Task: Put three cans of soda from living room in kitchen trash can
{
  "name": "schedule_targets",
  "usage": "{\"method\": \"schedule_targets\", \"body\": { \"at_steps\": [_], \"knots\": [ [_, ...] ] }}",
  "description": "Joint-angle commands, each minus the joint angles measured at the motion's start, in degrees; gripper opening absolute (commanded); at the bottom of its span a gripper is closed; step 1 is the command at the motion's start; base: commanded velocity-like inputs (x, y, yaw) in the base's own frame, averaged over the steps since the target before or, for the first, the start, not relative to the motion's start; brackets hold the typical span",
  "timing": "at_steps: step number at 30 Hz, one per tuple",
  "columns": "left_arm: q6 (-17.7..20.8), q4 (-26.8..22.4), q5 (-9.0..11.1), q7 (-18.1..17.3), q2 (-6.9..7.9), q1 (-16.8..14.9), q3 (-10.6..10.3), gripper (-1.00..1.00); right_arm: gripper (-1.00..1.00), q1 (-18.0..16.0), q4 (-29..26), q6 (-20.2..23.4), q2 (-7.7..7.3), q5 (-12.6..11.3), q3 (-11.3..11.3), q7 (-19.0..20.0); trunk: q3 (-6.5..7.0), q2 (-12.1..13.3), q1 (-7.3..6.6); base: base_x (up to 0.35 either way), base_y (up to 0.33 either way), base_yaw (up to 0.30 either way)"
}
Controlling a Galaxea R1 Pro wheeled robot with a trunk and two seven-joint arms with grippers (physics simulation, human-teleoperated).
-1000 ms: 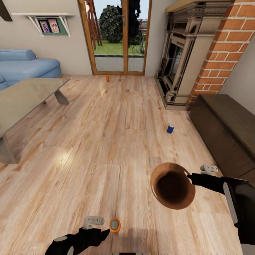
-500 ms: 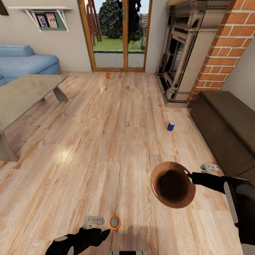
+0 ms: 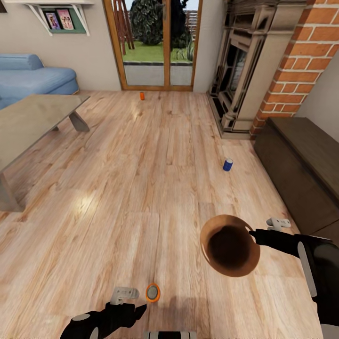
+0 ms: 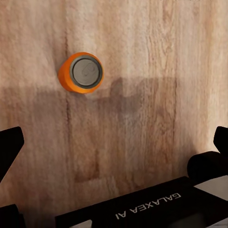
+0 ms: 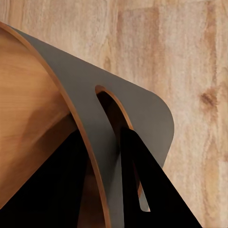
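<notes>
An orange soda can (image 3: 152, 293) stands upright on the plank floor, right by my left gripper (image 3: 135, 302). In the left wrist view the can (image 4: 81, 72) shows its grey top ahead of the open left gripper (image 4: 114, 142), untouched. My right gripper (image 3: 254, 234) is shut on the rim of the brown trash can (image 3: 229, 245), held above the floor with its dark inside facing up. In the right wrist view the fingers (image 5: 142, 185) straddle the trash can's wall (image 5: 95, 109). A blue can (image 3: 227, 164) stands further ahead at the right. Another orange can (image 3: 142, 96) stands by the glass door.
A low grey coffee table (image 3: 28, 125) and the blue sofa (image 3: 33, 80) are at the left. The stone fireplace (image 3: 238, 70) with its brick chimney (image 3: 301, 61) and a dark cabinet (image 3: 301, 165) line the right side. The glass door (image 3: 153, 44) is straight ahead.
The whole head view has shifted, so the camera moved: room and cans sit a little higher in the picture. Both grippers keep their states; the trash can stays held.
</notes>
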Motion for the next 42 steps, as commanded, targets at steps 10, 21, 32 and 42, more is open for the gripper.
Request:
{"method": "schedule_targets", "body": {
  "at_steps": [10, 21, 32, 42],
  "knots": [
    [-0.1, 0.1, -0.3, 0.0, 0.03, 0.0, 0.0, 1.00, -1.00, 0.0, 0.0, 0.3, 0.00, -1.3, 0.0, 0.0, -0.12, 0.0, 0.00, 0.195, -0.006, 0.000],
    [-0.1, 0.1, -0.2, 0.0, 0.00, 0.0, 0.0, 1.00, -1.00, 0.0, 0.0, 0.3, 0.06, -1.3, 0.0, -0.1, -0.12, 0.0, 0.00, 0.011, -0.001, 0.000],
    [-0.1, 0.1, -0.2, 0.0, 0.03, 0.0, 0.0, 1.00, -1.00, 0.0, 0.0, 0.3, 0.09, -1.3, 0.0, -0.3, -0.12, 0.0, 0.00, 0.000, 0.000, 0.000],
    [-0.1, 0.1, -0.1, 0.0, 0.02, 0.0, 0.1, 1.00, -1.00, 0.0, 0.0, 0.3, 0.09, -1.3, 0.1, -0.3, -0.12, 0.0, 0.00, 0.000, 0.000, 0.000]
  ]
}}
